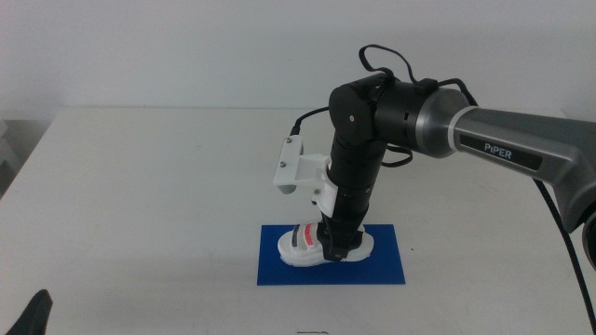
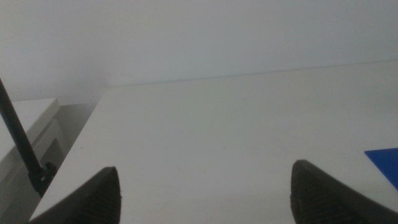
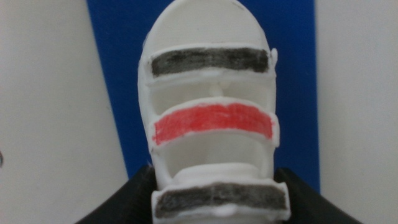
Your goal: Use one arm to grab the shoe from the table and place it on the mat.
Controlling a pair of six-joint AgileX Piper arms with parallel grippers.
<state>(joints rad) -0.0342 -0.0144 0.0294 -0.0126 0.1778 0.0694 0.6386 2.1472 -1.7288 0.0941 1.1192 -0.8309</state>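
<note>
The white shoe with two dark straps and one red strap lies on the dark blue mat, near the table's front middle. My right gripper reaches straight down onto it from the right arm and is shut on its rear part. In the right wrist view the shoe fills the picture over the mat, and the right gripper has one dark jaw pressed against each side of it. My left gripper waits at the bottom left corner; the left gripper is open with nothing between its jaws.
The white table stretches around the mat on all sides. A corner of the mat shows in the left wrist view. The right arm's grey forearm crosses above the table's right half.
</note>
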